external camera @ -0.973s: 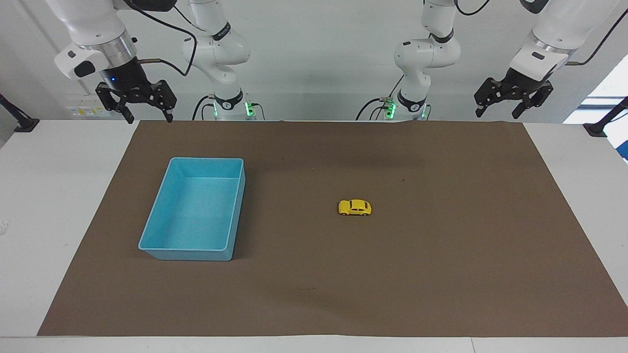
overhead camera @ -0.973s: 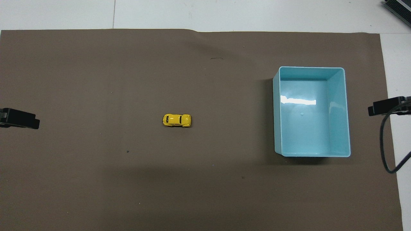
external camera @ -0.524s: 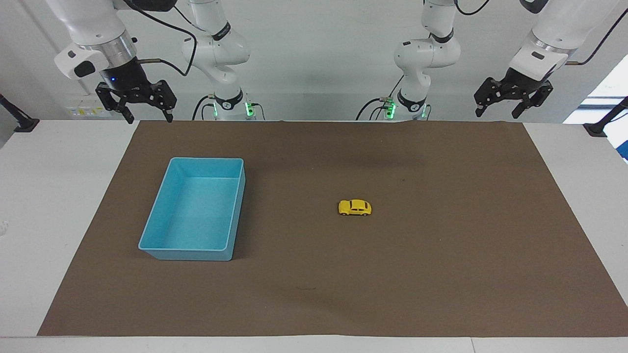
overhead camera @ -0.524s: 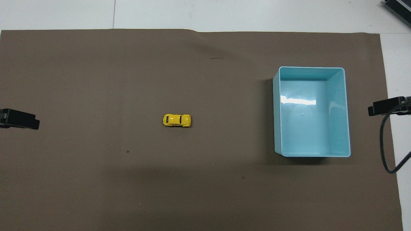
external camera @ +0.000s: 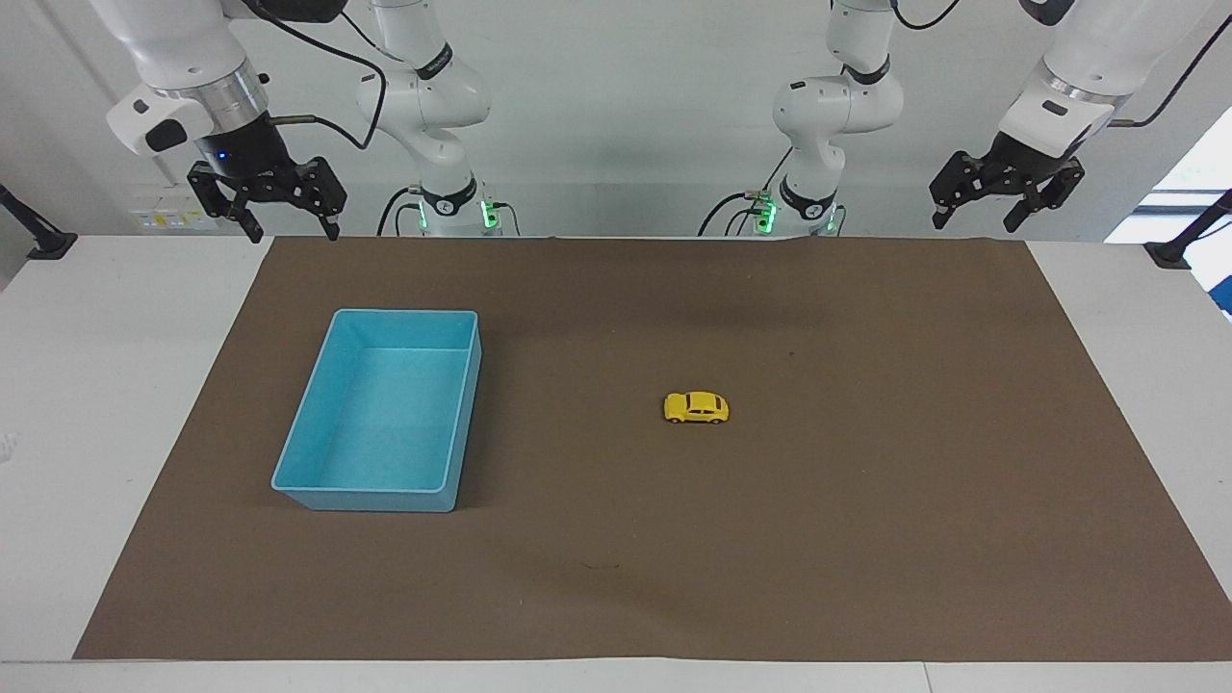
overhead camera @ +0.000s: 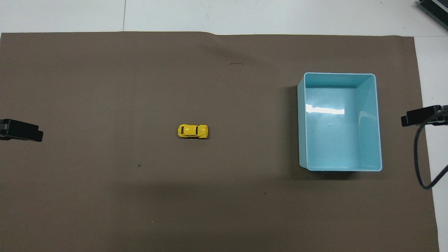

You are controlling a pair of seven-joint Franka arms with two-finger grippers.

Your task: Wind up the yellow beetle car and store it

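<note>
Both arms wait raised at the facing view's top corners: the left gripper (external camera: 1006, 204) upper right, the right gripper (external camera: 286, 214) upper left, jaws spread and holding nothing. The yellow beetle car (external camera: 696, 407) sits on its wheels mid-frame on the brown mat (external camera: 866, 500), well apart from the blue bin (external camera: 289, 460).

Beetle car (external camera: 696, 408) mid-mat (external camera: 866, 539), on wheels; bin (external camera: 313, 489) well apart, twd right arm's end.

Glossy yellow beetle car (external camera: 696, 408), shiny smooth plastic blue bin (external camera: 300, 428), matt brown paper-like mat (external camera: 866, 529)
</note>
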